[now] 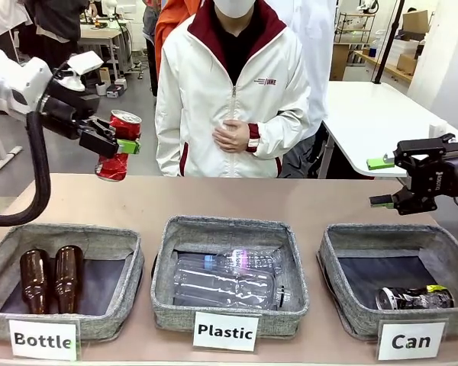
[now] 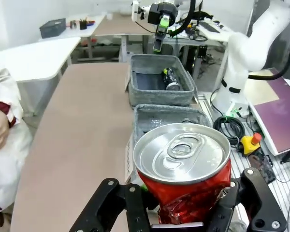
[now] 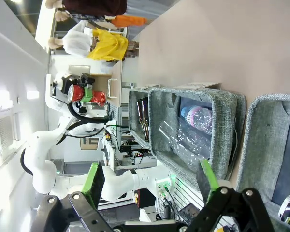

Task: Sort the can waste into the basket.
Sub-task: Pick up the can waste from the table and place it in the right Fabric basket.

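My left gripper (image 1: 120, 145) is shut on a crushed red can (image 1: 117, 152) with a silver top, held in the air above the table's far left edge. In the left wrist view the red can (image 2: 183, 166) sits upright between the gripper (image 2: 183, 205) fingers. The grey basket (image 1: 349, 305) labelled "Can" stands at the front right, with a black can (image 1: 414, 297) lying in it. The left wrist view shows that basket (image 2: 159, 99) and the black can (image 2: 170, 79) farther off. My right gripper (image 1: 383, 183) hovers open above the basket's far side, holding nothing, its green pads (image 3: 93, 179) spread wide.
A "Bottle" basket (image 1: 99, 324) at front left holds two brown bottles (image 1: 52, 278). The "Plastic" basket (image 1: 168, 301) in the middle holds clear bottles (image 1: 225, 278). A person in a white jacket (image 1: 233, 99) stands at the far edge, hands at the waist. Bare tabletop (image 1: 237, 198) lies behind the baskets.
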Robot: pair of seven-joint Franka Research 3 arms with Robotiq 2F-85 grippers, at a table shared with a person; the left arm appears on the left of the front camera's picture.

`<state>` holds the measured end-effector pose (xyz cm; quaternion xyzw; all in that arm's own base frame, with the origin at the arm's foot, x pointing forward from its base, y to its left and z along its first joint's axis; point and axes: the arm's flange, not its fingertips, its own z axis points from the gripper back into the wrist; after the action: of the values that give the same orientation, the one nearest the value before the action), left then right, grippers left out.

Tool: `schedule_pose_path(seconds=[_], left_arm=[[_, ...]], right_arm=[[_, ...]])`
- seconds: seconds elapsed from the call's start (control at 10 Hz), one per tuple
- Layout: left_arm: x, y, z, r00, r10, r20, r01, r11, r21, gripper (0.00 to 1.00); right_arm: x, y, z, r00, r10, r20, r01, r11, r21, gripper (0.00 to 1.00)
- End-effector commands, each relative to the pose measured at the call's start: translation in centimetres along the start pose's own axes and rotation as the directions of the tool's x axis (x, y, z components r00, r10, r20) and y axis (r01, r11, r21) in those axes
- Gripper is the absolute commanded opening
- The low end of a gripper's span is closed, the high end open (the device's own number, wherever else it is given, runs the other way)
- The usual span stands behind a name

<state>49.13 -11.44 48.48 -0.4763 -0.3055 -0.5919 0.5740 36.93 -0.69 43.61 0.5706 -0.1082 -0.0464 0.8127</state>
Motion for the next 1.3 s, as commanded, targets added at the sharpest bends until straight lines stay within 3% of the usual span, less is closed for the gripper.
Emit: schedule_pose_path(seconds=[0.0,0.1,0.2,0.3,0.4,0.5,0.6,0.7,0.8,1.0,1.1,1.2], left_arm=[[0.2,-1.0,0.5,1.0,-0.005,-0.003,0.005,1.0,0.019,0.0],[2.5,-0.7,-2.7,0.989,-0.143,0.03,0.146,0.97,-0.193,0.0],[5.7,0.8,-8.1,0.976,-0.216,-0.034,0.199,0.943,-0.267,0.0],[8.4,2.5,-14.5,0.952,-0.305,-0.028,0.277,0.895,-0.349,0.0],[11.0,3.6,-20.8,0.92,-0.374,-0.114,0.3,0.862,-0.409,0.0],[13.3,4.4,-27.4,0.869,-0.464,-0.172,0.337,0.809,-0.481,0.0],[14.8,5.2,-32.7,0.833,-0.5,-0.237,0.321,0.786,-0.529,0.0],[15.8,6.0,-37.3,0.809,-0.504,-0.301,0.297,0.794,-0.531,0.0],[16.3,6.5,-42.1,0.794,-0.493,-0.356,0.254,0.801,-0.543,0.0],[17.5,6.2,-50.6,0.759,-0.456,-0.464,0.148,0.816,-0.559,0.0],[18.5,5.6,-53.6,0.754,-0.411,-0.513,0.118,0.852,-0.51,0.0],[19.8,4.7,-55.9,0.76,-0.398,-0.513,0.148,0.876,-0.46,0.0]], right_arm=[[-0.1,0.0,0.1,1.0,0.014,-0.008,-0.014,1.0,-0.002,1.0],[0.0,0.0,0.0,1.0,0.0,0.0,0.0,1.0,0.0,1.0],[-2.1,2.5,3.0,1.0,-0.002,0.022,0.003,0.999,-0.048,1.0],[-4.3,3.0,6.5,0.995,-0.051,-0.083,0.039,0.99,-0.137,1.0],[-6.1,2.9,10.6,0.986,-0.044,-0.163,0.019,0.988,-0.151,1.0],[-7.7,2.7,15.8,0.992,-0.04,-0.119,0.022,0.988,-0.15,1.0],[-9.0,2.1,19.7,0.998,-0.061,0.001,0.06,0.98,-0.191,1.0],[-9.9,1.1,22.6,0.983,-0.092,0.159,0.121,0.976,-0.182,1.0],[-10.7,-0.3,24.9,0.943,-0.122,0.308,0.193,0.958,-0.211,1.0],[-10.4,-3.9,27.1,0.82,-0.187,0.541,0.267,0.961,-0.073,1.0],[-12.8,-0.7,27.2,0.947,-0.109,0.302,0.173,0.966,-0.192,1.0],[-12.8,-0.7,27.2,0.947,-0.109,0.302,0.173,0.966,-0.192,1.0]])
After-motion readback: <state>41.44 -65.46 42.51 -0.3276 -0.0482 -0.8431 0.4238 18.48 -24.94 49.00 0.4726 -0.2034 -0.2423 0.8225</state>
